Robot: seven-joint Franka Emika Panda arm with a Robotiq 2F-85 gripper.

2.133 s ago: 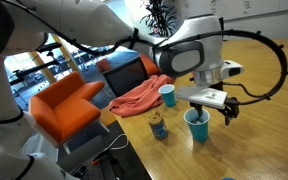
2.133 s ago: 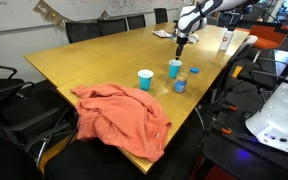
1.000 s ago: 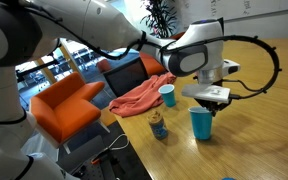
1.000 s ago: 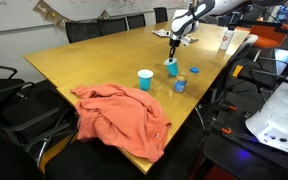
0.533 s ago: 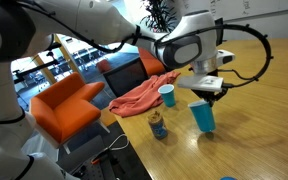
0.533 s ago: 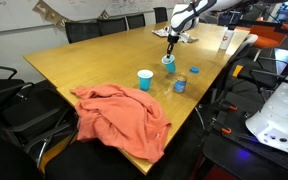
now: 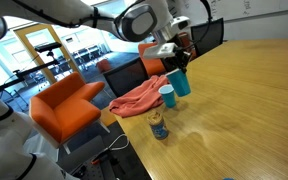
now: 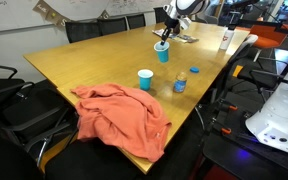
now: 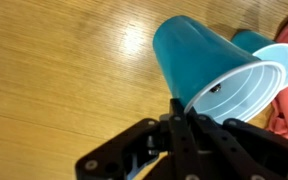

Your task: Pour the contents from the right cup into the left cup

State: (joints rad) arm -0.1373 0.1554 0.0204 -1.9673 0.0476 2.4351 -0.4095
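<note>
My gripper pinches the rim of the right cup, holding it up above the table near the left cup (it sits beside the orange cloth).

Office meeting room: long wooden conference table, black office chairs around it, orange armchair.
</note>
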